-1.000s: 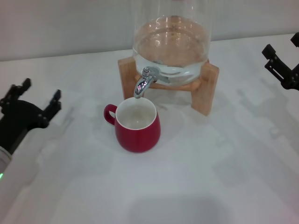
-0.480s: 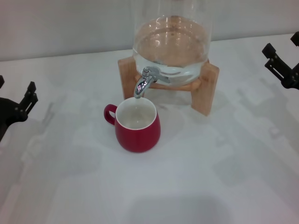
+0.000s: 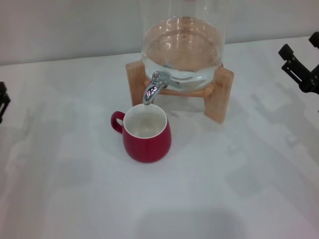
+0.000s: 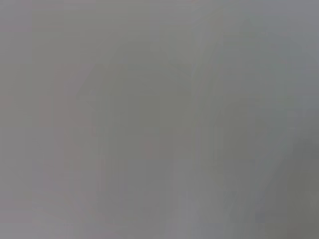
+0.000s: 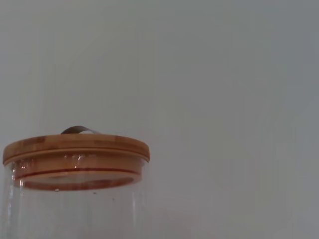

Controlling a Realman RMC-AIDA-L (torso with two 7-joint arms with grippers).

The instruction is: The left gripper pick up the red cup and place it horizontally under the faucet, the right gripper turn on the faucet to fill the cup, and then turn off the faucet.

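- The red cup [image 3: 146,132] stands upright on the white surface [image 3: 209,194], directly in front of the glass dispenser [image 3: 182,42], with its open mouth right beneath the spout of the faucet [image 3: 153,88]. That spot makes sense: water leaving the spout would fall straight into the white inside.
- The cup's small loop handle points away from the dispenser's right-hand wooden leg, toward the robot's left, so it stays reachable from that side.
- No stream shows from the faucet, and I cannot tell whether any water is in the cup; filling looks not yet begun.
- The dispenser sits raised on a wooden stand [image 3: 219,94], which gives the faucet the height for the cup to fit under it.
- The left gripper [image 3: 3,102] is far to the left of the cup, only a sliver showing at the frame edge; I cannot tell whether its fingers are spread or pressed together. It holds nothing visible.
- The right gripper [image 3: 301,69] hangs well to the right of the dispenser, fingers spread and empty, apart from the faucet lever it would need to reach.
- The right wrist view shows the dispenser's wooden lid [image 5: 75,149].
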